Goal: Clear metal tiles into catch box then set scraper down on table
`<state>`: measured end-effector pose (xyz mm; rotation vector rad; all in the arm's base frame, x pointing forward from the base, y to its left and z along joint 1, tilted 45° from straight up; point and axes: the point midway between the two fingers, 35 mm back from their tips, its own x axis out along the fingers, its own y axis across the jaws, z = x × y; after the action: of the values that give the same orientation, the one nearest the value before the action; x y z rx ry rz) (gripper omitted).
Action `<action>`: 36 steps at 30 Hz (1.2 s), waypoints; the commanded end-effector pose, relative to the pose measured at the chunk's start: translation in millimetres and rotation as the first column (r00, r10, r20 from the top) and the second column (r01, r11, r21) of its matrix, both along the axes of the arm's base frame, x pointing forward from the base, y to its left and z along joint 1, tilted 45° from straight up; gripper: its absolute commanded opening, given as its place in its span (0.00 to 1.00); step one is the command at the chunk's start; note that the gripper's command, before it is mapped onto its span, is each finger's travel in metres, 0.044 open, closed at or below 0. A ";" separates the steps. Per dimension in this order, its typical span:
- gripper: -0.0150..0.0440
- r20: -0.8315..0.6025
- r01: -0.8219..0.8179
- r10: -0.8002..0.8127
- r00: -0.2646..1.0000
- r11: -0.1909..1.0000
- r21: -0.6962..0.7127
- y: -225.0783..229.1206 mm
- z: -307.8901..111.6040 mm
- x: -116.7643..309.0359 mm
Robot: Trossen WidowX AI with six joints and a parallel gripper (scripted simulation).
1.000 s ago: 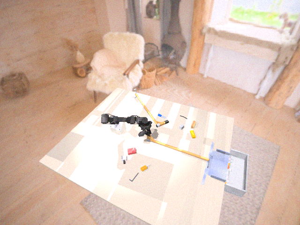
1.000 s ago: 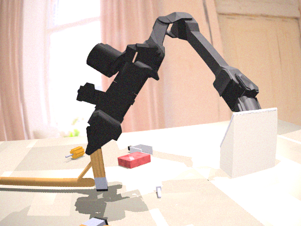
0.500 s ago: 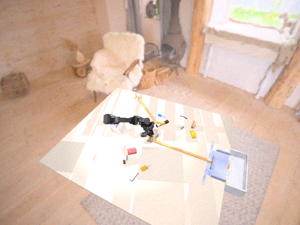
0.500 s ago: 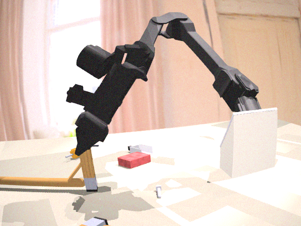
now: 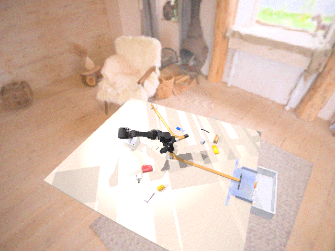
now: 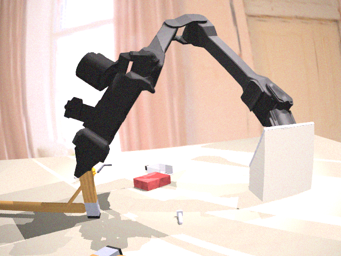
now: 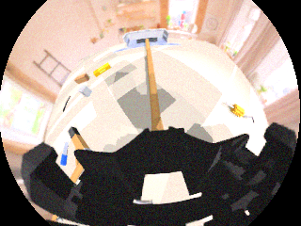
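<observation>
Scraper (image 5: 205, 168) (image 6: 41, 206) (image 7: 151, 85) lies stretched from the jaws (image 5: 169, 151) (image 6: 83, 172) toward four o'clock in the top view, its dark blade (image 5: 239, 181) over the steel bench plate (image 5: 247, 177) (image 7: 134, 43). The jaws are partly closed, gripping the scraper's upright wooden handle, which ends in a pale, black-tipped foot near the tabletop (image 5: 194, 205) (image 6: 220, 234) (image 7: 188, 89). Beyond the plate, also at four o'clock, sits the catch box (image 5: 276, 186) (image 7: 161, 34); a small orange piece (image 5: 255, 184) shows where the two meet, and I can't tell which holds it.

From the jaws, a yellow block (image 5: 215, 149) (image 7: 102, 70) lies at three o'clock, with a brown block (image 5: 215, 139) (image 7: 82, 78) just beside it. A blue-ended stick (image 5: 179, 128) (image 7: 64, 157) is at one, another wooden-handled tool (image 5: 162, 118) (image 6: 107, 251) (image 7: 79, 146) reaches toward eleven, and a red block (image 5: 147, 168) (image 6: 151, 181) rests between seven and eight.
</observation>
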<state>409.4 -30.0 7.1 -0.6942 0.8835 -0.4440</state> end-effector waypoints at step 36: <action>0.25 0.009 -0.009 0.009 1.000 1.000 0.003 0.9 4.0 67.0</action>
<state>468.1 -32.3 8.3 -0.6923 0.8834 -0.4459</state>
